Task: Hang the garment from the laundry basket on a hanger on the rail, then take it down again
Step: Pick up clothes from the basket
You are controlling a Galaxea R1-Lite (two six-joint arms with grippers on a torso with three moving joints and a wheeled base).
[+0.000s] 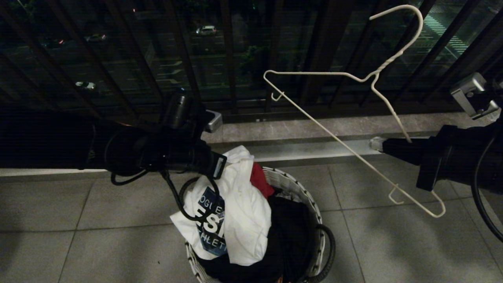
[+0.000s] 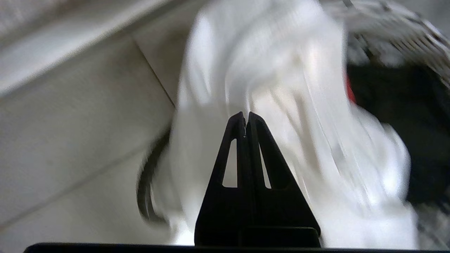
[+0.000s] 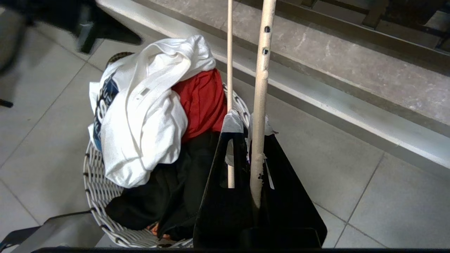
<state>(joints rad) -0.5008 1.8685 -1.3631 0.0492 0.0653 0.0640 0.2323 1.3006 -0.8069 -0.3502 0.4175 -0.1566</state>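
White garment (image 1: 243,220) heaped on laundry basket (image 1: 292,188), left hand (image 2: 246,121) closed empty above it, right hand (image 3: 248,128) gripping hanger (image 1: 353,129)

I am viewing two matte black arms. The left arm's black tubular forearm (image 1: 184,157) is carrying a white label near its cuff, a loose black looped cable (image 1: 184,200) and a silver-grey metal bracket (image 1: 214,120). The right arm's black boxy wrist housing (image 1: 444,157) is showing a silver-grey angled bracket (image 1: 473,96), a black cable (image 1: 485,204) and white tape wrapping its black triangular fingertips (image 3: 233,123).
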